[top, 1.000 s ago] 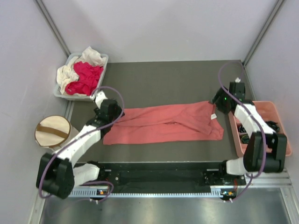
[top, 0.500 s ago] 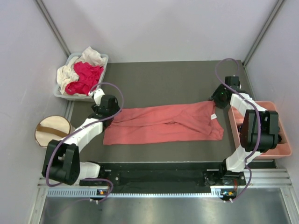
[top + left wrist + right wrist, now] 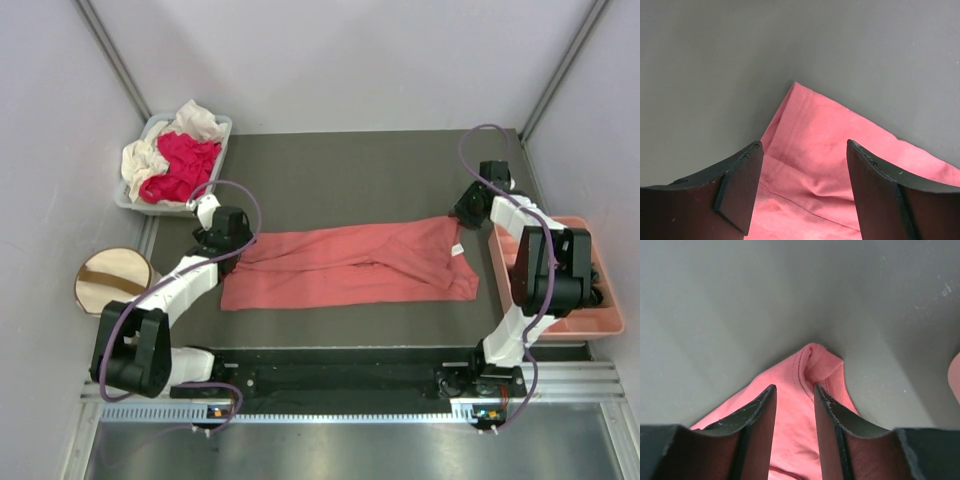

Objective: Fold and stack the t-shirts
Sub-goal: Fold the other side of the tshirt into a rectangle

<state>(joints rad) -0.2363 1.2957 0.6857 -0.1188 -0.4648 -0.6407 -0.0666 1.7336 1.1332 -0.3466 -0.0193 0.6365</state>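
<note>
The salmon-pink shirt [image 3: 350,265] lies flat on the worktop [image 3: 360,170]: soft, light, floppy, best pinched at its far corners. The left end effector [image 3: 804,150] gapes wide over the far left corner. The right end effector [image 3: 794,390] stands narrow astride the far right one, grip unclear.

Pale walls [image 3: 350,60], dark grey tabletop [image 3: 350,170]

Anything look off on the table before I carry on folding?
Nothing damaged. The salmon shirt lies slightly skewed, with a raised crease running along its middle. In the grey bin at far left, the cream shirt droops over the rim.
</note>
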